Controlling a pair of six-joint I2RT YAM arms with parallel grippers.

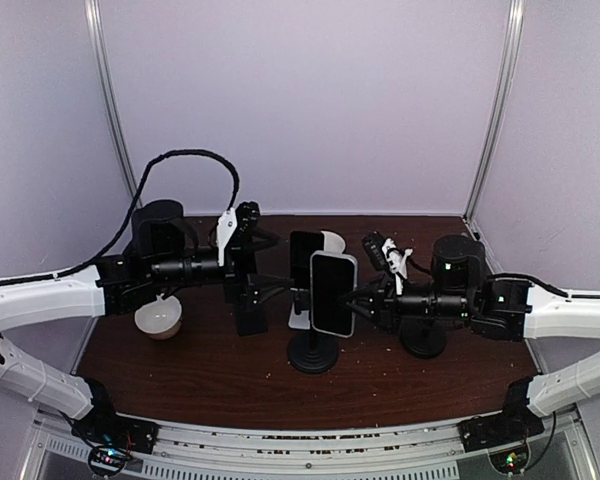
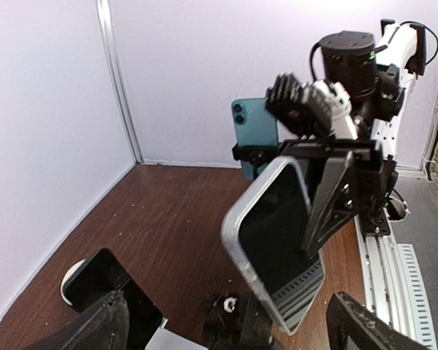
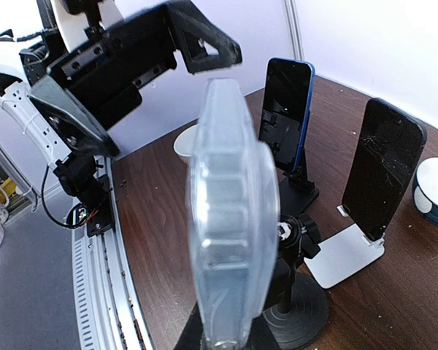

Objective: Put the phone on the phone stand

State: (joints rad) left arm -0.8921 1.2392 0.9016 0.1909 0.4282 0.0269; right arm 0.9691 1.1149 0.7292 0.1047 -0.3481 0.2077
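Soft, even light; near objects blurred.

A dark wooden table (image 1: 210, 375) sits inside pale lilac walls (image 1: 310, 100), with crumbs strewn along the metal rail (image 1: 300, 440) at its near edge. A white bowl (image 1: 160, 318) stands on the left side. In the right wrist view, a blue phone (image 3: 286, 113) is upright on a black stand (image 3: 296, 193). Near it, a black phone (image 3: 383, 171) leans on a white stand (image 3: 347, 255); its screen seems cracked, though glare blurs it. A second bowl (image 3: 432, 191), white over blue, sits just beside that phone.
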